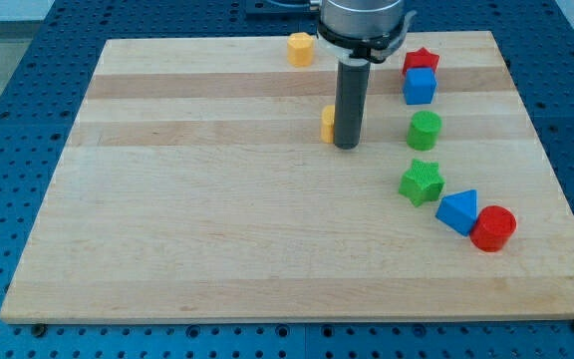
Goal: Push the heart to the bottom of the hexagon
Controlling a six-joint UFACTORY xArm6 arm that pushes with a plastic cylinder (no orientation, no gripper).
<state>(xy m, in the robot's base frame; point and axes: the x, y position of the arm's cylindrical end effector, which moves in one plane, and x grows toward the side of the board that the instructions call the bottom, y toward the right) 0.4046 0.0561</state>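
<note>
1 yellow heart (326, 124) sits touching my tip (346, 146) on its left, well below the yellow hexagon (300, 48).

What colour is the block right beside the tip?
Yellow, seen in the camera view, mostly hidden behind my tip.
</note>
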